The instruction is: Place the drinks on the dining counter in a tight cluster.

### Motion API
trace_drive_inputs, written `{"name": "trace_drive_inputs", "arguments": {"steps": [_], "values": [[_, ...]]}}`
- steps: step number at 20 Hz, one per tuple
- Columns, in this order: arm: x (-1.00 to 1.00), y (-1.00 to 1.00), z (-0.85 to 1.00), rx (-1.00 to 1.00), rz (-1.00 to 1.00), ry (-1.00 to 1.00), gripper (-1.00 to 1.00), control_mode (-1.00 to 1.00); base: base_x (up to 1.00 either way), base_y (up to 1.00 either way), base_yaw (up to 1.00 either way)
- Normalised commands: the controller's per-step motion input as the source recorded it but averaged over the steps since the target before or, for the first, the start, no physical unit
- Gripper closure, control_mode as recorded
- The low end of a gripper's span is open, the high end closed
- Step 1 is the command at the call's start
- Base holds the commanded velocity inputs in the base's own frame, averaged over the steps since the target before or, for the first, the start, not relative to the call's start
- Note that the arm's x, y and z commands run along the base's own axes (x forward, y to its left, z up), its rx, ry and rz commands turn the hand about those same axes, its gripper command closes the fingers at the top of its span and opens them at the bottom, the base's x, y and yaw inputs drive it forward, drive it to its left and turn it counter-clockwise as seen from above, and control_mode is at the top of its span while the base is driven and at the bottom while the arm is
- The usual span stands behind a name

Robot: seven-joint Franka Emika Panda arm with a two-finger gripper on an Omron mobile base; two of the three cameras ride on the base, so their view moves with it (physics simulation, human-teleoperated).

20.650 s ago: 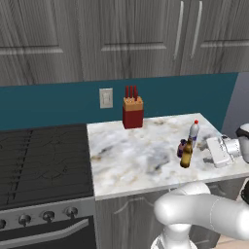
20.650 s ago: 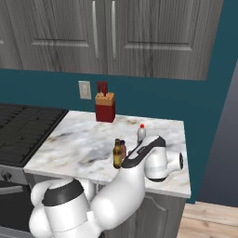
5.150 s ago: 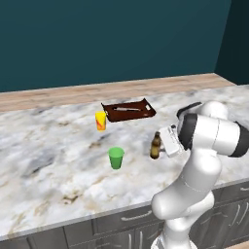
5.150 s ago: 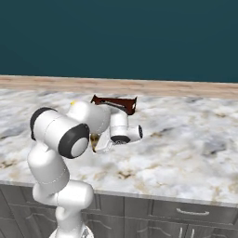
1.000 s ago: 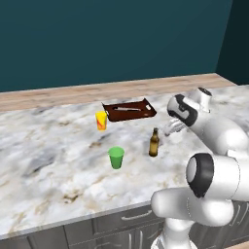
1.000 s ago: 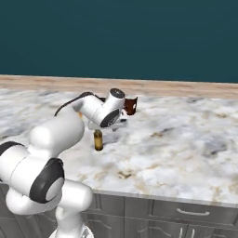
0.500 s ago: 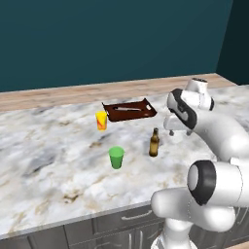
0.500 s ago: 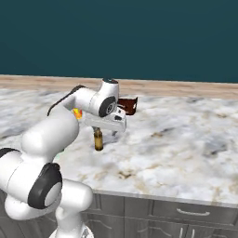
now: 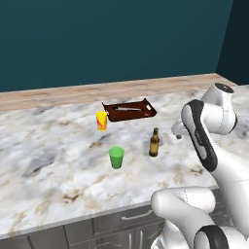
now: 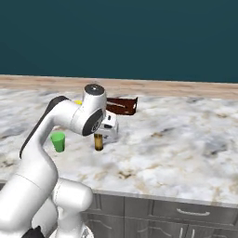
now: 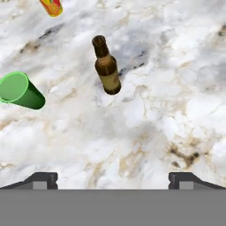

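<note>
1. The brown beer bottle (image 9: 154, 143) (image 10: 98, 142) (image 11: 107, 66) stands upright on the dining counter (image 9: 58, 165) (image 10: 186, 139) (image 11: 145, 123), free of any grip.
2. The gripper (image 11: 113, 178) hangs above and beside the bottle, fingers spread wide with nothing between them.
3. A green cup (image 9: 116, 157) (image 10: 58, 141) (image 11: 20, 91) stands near the bottle.
4. A yellow-orange cup (image 9: 101, 120) (image 11: 51, 7) sits just beside a dark brown tray (image 9: 129, 110) (image 10: 122, 106).

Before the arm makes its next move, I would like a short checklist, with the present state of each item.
1. Beer bottle upright on the dining counter: ok.
2. Gripper open and holding nothing: ok.
3. Gripper apart from the bottle: ok.
4. Green cup and yellow-orange cup standing apart from the bottle: ok.
5. All three drinks clustered on the counter: not ok, one bottle there.
6. Where the other two drinks are: cannot tell.
</note>
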Motion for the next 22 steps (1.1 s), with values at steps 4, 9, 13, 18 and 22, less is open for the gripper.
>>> {"name": "trace_drive_inputs", "arguments": {"steps": [4,9,13,18,22], "values": [[-0.68,0.23,0.48,0.0,0.0,-0.16,-1.0,-1.0,0.0,0.0,0.0],[-0.27,0.3,0.53,0.0,-0.03,-0.03,-1.0,-1.0,0.0,0.0,0.0],[-0.13,0.11,0.2,0.0,0.0,0.0,-1.0,-1.0,0.0,0.0,0.0],[0.0,0.0,0.0,0.0,0.0,0.0,-1.0,-1.0,0.0,0.0,0.0],[-0.18,0.0,0.0,0.0,0.0,-0.02,-1.0,1.0,-0.16,0.0,0.0]]}}
